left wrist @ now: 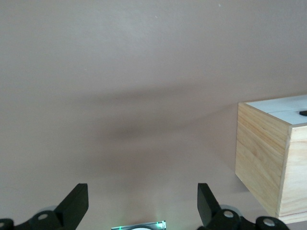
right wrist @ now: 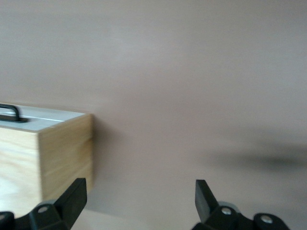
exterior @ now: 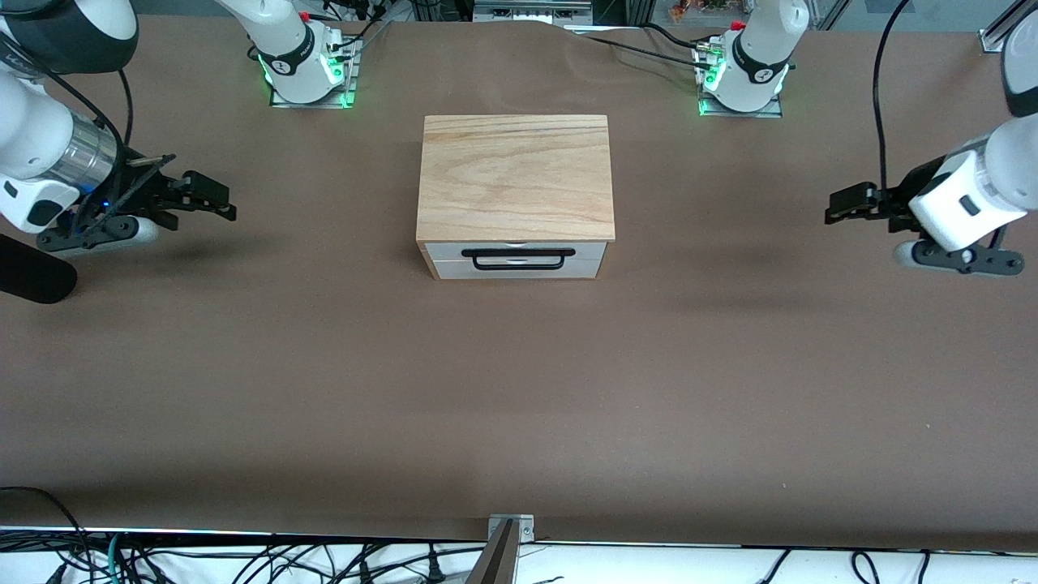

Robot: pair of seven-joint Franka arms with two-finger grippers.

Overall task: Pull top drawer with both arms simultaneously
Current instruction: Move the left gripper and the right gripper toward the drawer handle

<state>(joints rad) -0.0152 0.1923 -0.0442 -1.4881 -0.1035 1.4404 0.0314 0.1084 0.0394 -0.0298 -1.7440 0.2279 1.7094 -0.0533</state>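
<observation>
The cabinet stands mid-table with its light wood top slab [exterior: 516,177]. The top drawer [exterior: 451,249] is shut, its white front facing the front camera. Its black bar handle [exterior: 519,259] hangs over the second panel below. My right gripper [exterior: 215,201] is open and empty, up in the air toward the right arm's end of the table, well apart from the cabinet. My left gripper [exterior: 840,206] is open and empty over the left arm's end, also apart. The left wrist view shows the cabinet's side [left wrist: 264,158]. The right wrist view shows the cabinet's side [right wrist: 62,153] and one handle end [right wrist: 11,112].
The brown table [exterior: 519,389] spreads wide round the cabinet. The arm bases [exterior: 308,69] [exterior: 742,77] glow green farther from the front camera than the cabinet. A black cylinder [exterior: 32,277] pokes in at the right arm's end. A metal bracket [exterior: 511,527] sits at the table's front edge.
</observation>
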